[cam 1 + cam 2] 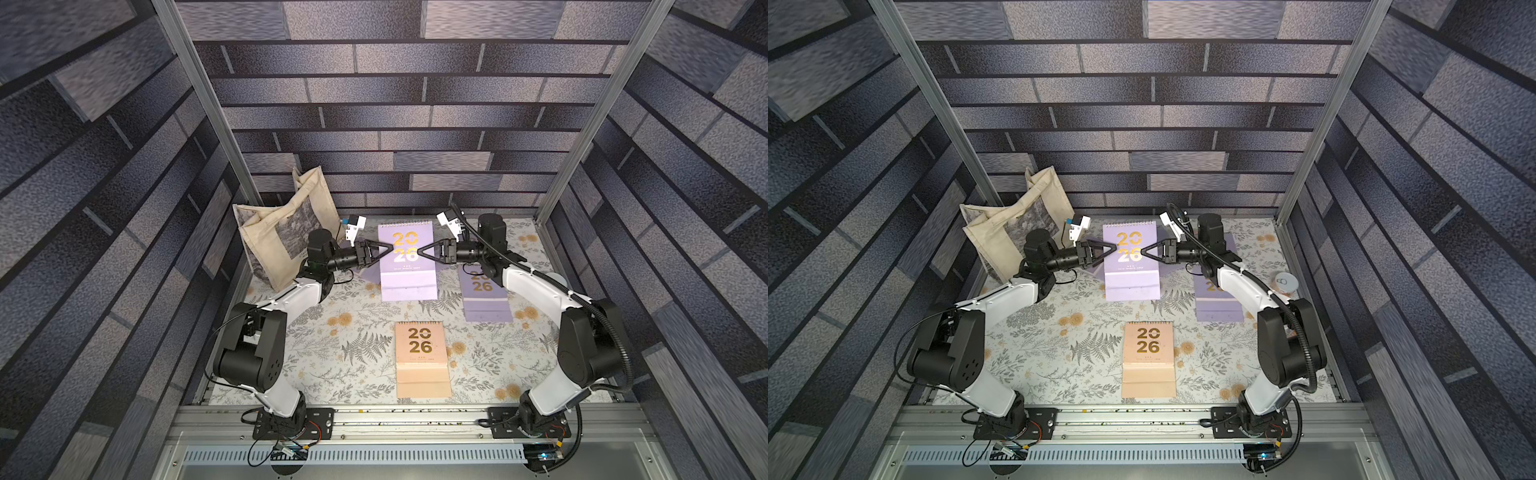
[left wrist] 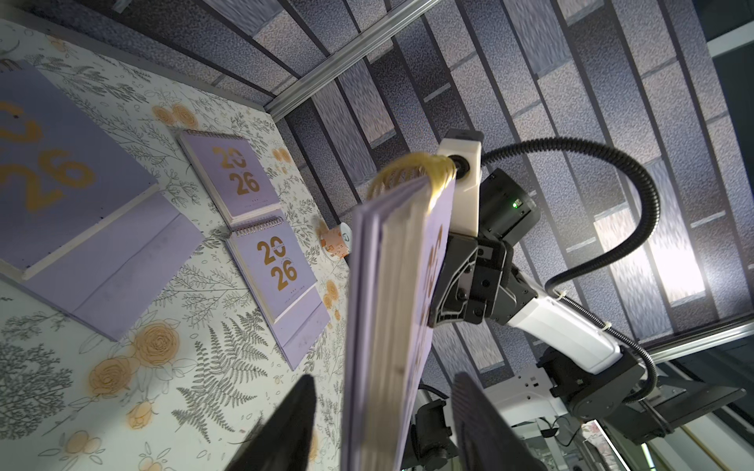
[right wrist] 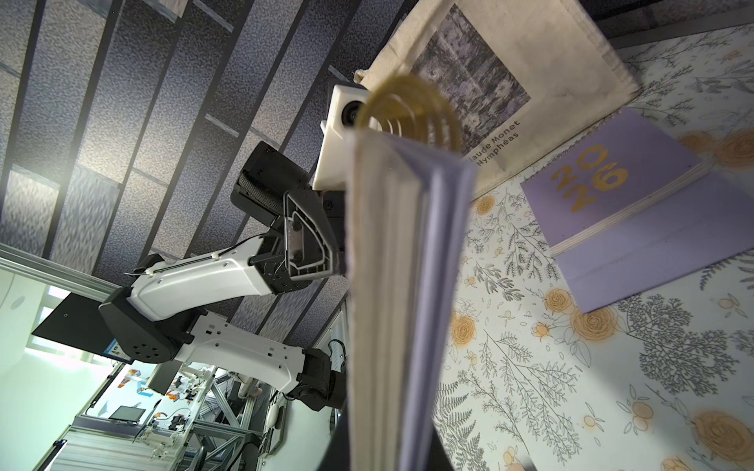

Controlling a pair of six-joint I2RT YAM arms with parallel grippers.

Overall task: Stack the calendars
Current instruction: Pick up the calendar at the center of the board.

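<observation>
Floral-print tabletop (image 1: 332,361) covers the cell floor. Left arm (image 1: 291,299) and right arm (image 1: 536,286) both reach in over the back middle, with their claws facing each other. Beige canvas tote bag (image 1: 278,245) with a grey Monet print stands at back left, just behind the left arm's wrist.

Raised lilac calendar (image 1: 407,262) is off the tabletop between the two claws. Its gold "2026" cover is toward the top camera and its spiral is at the far edge. It shows edge-on in both wrist views. Second lilac calendar (image 3: 620,212) lies flat beneath it, near the tote; only a sliver shows in both top views. Peach calendar (image 1: 422,357) lies flat at front centre, well apart from the others. On the right side, front-right lilac calendar (image 2: 281,277) and back-right lilac calendar (image 2: 234,179) lie flat, end to end and touching. Both are partly under the right arm in both top views.

Right claw (image 1: 420,250) is pressed together, pinching the raised lilac calendar's right edge. Left claw (image 1: 390,247) is spread. In the left wrist view its fingers (image 2: 285,424) stand either side of the calendar's left edge with gaps, not gripping.

Small orange-patterned paper cup (image 1: 1286,282) with a white lid sits near the tabletop's right edge.
</observation>
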